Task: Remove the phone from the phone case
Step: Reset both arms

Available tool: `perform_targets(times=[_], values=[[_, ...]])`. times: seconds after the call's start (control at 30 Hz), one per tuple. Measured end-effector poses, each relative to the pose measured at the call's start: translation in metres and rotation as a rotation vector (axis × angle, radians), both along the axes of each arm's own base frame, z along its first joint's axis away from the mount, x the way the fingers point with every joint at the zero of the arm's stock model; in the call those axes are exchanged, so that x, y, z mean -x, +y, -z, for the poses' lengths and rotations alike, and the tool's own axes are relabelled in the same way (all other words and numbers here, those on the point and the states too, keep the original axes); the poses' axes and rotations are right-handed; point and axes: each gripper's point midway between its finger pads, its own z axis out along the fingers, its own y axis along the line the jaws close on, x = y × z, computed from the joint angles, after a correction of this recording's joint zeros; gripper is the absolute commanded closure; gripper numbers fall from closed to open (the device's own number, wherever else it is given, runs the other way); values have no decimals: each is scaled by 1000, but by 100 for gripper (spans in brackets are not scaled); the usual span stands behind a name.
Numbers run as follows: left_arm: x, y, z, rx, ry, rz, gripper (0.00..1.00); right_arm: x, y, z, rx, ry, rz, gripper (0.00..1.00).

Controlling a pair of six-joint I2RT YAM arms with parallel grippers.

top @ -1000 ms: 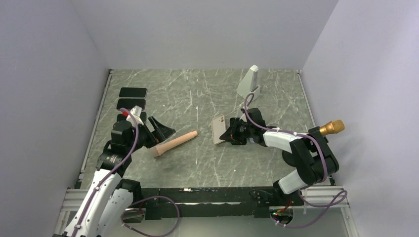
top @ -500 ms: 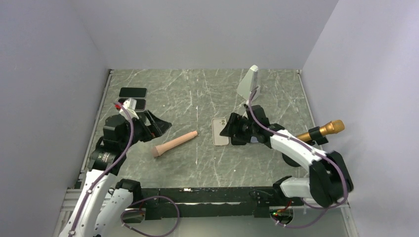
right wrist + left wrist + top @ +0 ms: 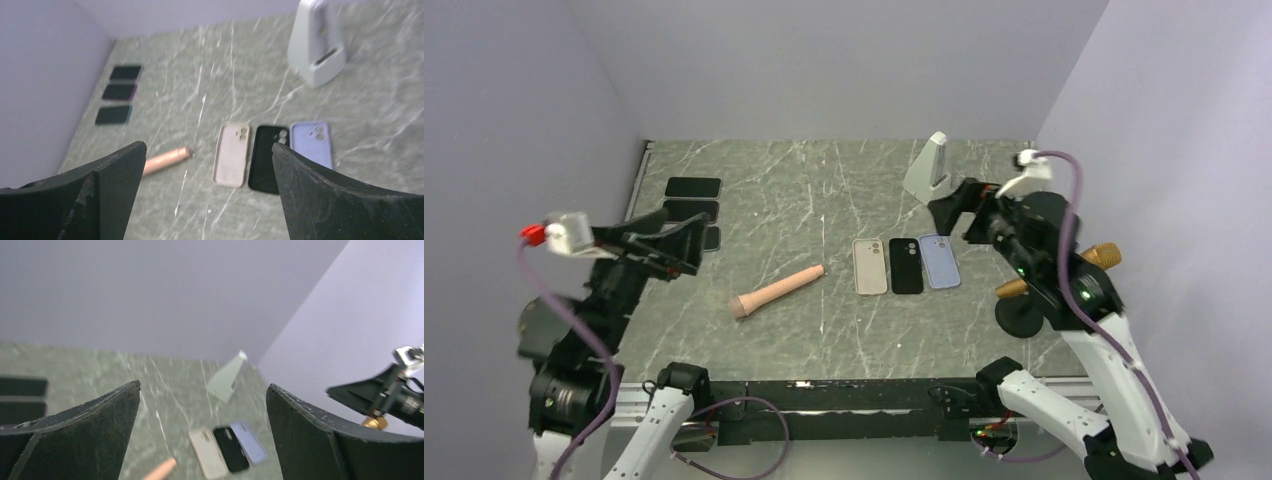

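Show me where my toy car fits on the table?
The widest bare patch of the green marble table lies at the back, between the three dark phones on the left and the white wedge stand. The near strip, in front of the pink plastic stick, is free too. It is crowded where the beige, black and lilac phone cases lie side by side.
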Motion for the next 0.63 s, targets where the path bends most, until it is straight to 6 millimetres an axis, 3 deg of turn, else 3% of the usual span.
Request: perform_targets(times=[0.2, 0.37, 0.53, 0.63], values=[[49, 36, -71, -23, -268, -155, 1, 39, -47, -84, -25, -244, 105, 0], [74, 56, -98, -31, -374, -248, 1, 74, -74, -136, -59, -405, 139, 0], [71, 63, -96, -34, -365, -286, 1, 89, -84, -150, -66, -486, 144, 0], [68, 62, -92, -39, -357, -286, 1, 93, -87, -149, -56, -513, 145, 0]])
